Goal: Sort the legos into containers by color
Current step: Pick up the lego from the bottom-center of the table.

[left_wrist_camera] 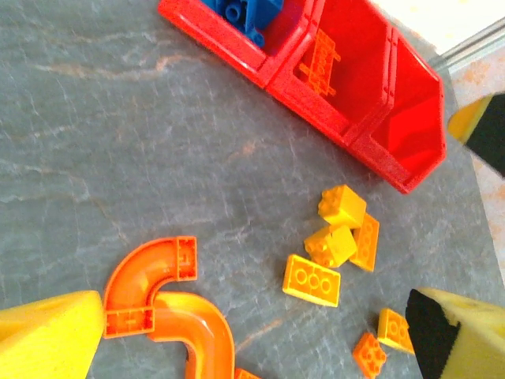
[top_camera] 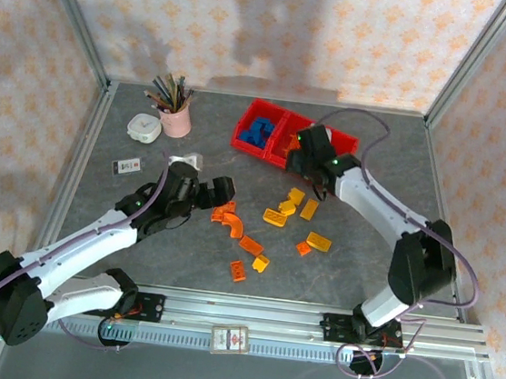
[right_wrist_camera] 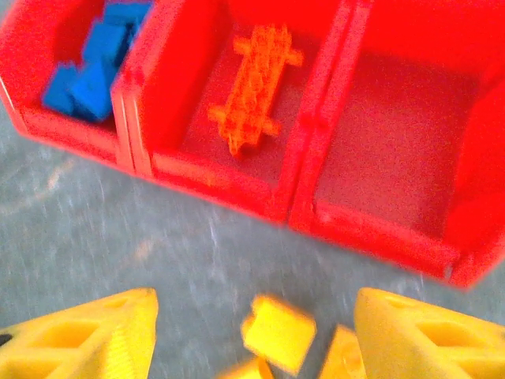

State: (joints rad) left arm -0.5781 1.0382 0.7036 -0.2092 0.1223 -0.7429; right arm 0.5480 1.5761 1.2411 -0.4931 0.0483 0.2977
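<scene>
The red containers (top_camera: 277,136) stand at the back centre. Their left compartment holds blue legos (right_wrist_camera: 91,67), the middle one an orange plate (right_wrist_camera: 252,79), and the right one (right_wrist_camera: 394,134) looks bare. My right gripper (top_camera: 312,173) hovers just in front of them, open (right_wrist_camera: 256,316), over a blurred yellow brick (right_wrist_camera: 278,332) that touches neither finger. My left gripper (top_camera: 218,192) is open too (left_wrist_camera: 256,324), raised beside two orange curved pieces (left_wrist_camera: 150,276). Yellow bricks (left_wrist_camera: 331,245) and small orange ones (top_camera: 250,243) lie scattered between the arms.
A pink pencil cup (top_camera: 176,119) and a white round dish (top_camera: 143,127) stand at the back left, with a small card (top_camera: 127,167) nearer. A metal rail (top_camera: 311,322) runs along the near edge.
</scene>
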